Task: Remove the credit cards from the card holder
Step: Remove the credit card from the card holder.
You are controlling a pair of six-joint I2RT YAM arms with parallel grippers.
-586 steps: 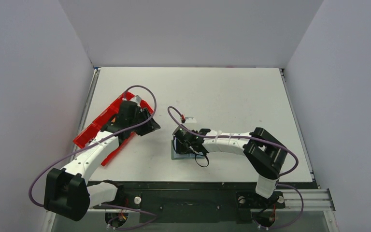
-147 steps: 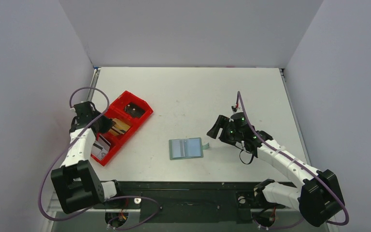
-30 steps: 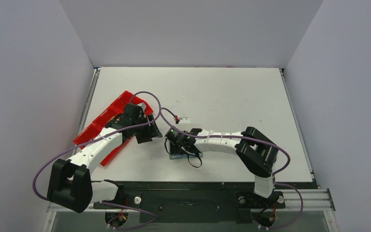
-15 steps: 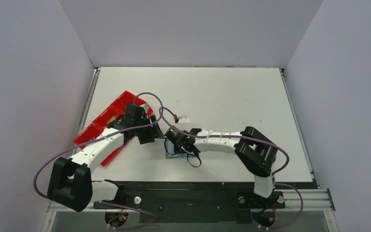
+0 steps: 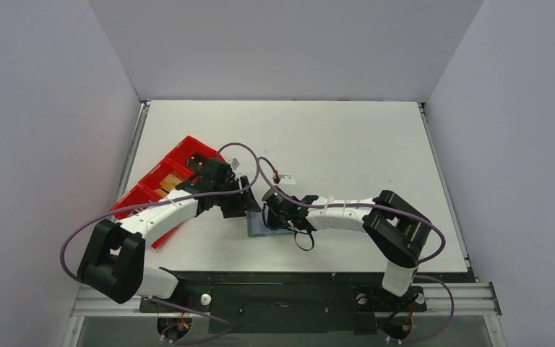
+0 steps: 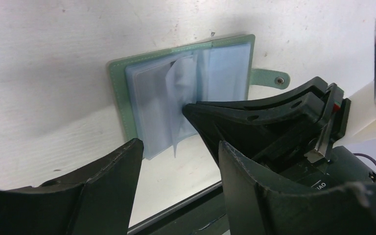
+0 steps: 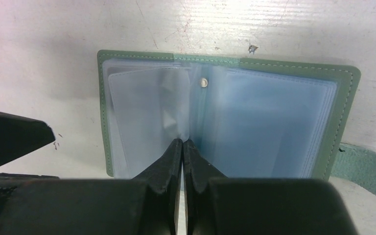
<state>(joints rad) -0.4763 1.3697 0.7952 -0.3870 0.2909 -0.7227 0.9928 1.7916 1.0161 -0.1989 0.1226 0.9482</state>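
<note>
White tabletop (image 5: 347,144) bears an open card holder (image 7: 274,122), right jaws pinching its clear sleeve (image 6: 180,83), left jaws wide, empty.

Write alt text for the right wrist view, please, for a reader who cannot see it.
The right gripper, its fingers shut, appears to pinch a clear sleeve near the spine of the open grey-green card holder, which lies flat on the scuffed white table.
</note>
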